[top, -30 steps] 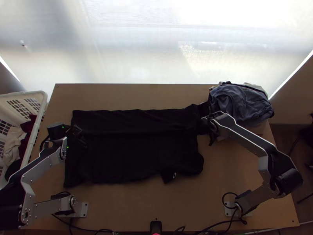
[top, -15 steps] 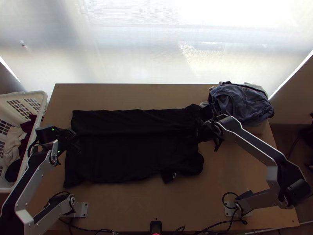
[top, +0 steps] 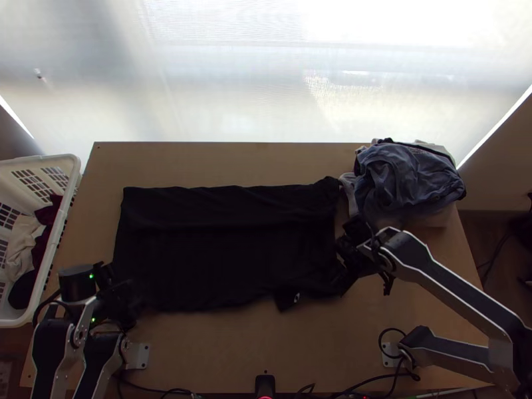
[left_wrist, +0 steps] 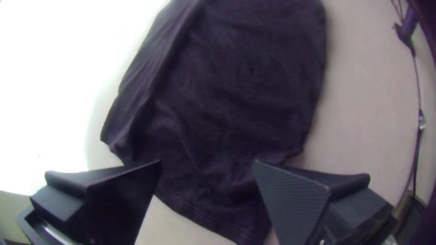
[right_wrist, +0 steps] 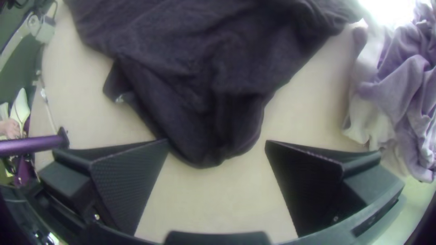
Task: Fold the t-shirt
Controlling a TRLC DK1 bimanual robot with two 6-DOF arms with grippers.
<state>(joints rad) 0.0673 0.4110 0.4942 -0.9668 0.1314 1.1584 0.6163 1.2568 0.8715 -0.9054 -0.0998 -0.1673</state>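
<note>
In the top view the black t-shirt (top: 226, 249) lies across the table, its far part folded over in a long band, a small corner with a white mark at its near edge. My left gripper (top: 130, 289) is over its near left corner; my right gripper (top: 344, 256) is beside its right end. In the left wrist view, my left gripper (left_wrist: 208, 162) stands open above the hem of the shirt (left_wrist: 236, 90). In the right wrist view, my right gripper (right_wrist: 217, 141) is open, the rounded end of the shirt (right_wrist: 204, 104) between its fingers.
A pile of blue-grey and white clothes (top: 405, 176) sits at the table's far right. The white basket (top: 63, 219) with clothes stands off the left edge. Cables (top: 372, 379) run along the near edge. Bare table (top: 226, 339) shows nearer than the shirt.
Both grippers have moved toward the near edge, the left from the shirt's left side to its near corner, the right down along its right end. The shirt's band has hardly changed.
</note>
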